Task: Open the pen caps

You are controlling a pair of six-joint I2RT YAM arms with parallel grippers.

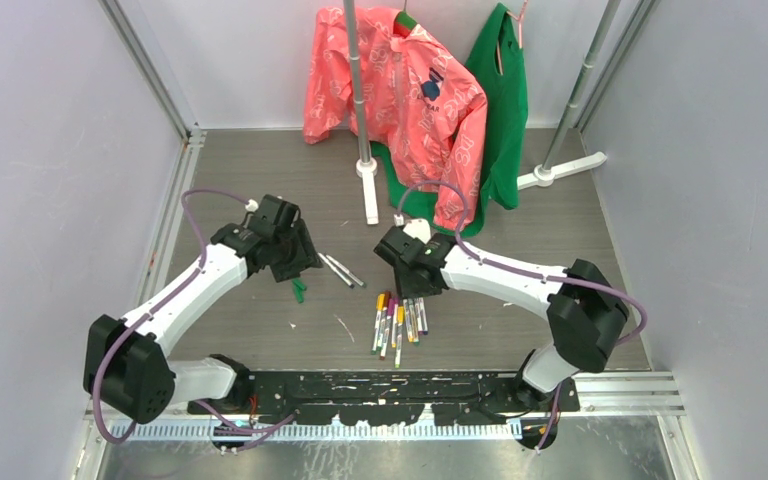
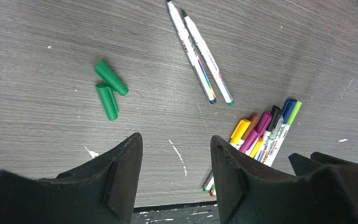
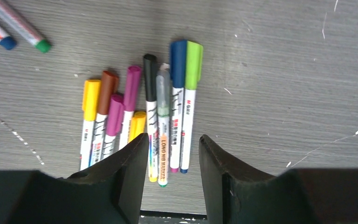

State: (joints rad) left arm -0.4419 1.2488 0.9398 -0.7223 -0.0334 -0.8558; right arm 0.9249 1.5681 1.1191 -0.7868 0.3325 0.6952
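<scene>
Green is the colour of the two loose caps [image 2: 111, 77] we see lying on the grey tabletop [image 2: 37, 42], touching at one end to form a narrow V. To their right lie two uncapped pens [image 2: 191, 52], side by side and nearly parallel, their tips bare. Nearer the arm bases sits a bunch of pens [image 3: 176, 121] whose caps [image 3: 178, 56] are on: yellow, brown, magenta, black, a clear one, blue and light green. They are packed side by side with the capped ends pointing away from the bases. Our left hand [image 2: 176, 144] hangs above the tabletop near the green pair, fingers spread with nothing between them. Our right hand [image 3: 173, 140] hangs over the bunch, fingers likewise spread and pinching nothing; the black-capped and clear-capped pens run beneath the gap. At the far side we see a pink jacket [image 1: 400, 100] and a green garment [image 1: 505, 110] hanging.
</scene>
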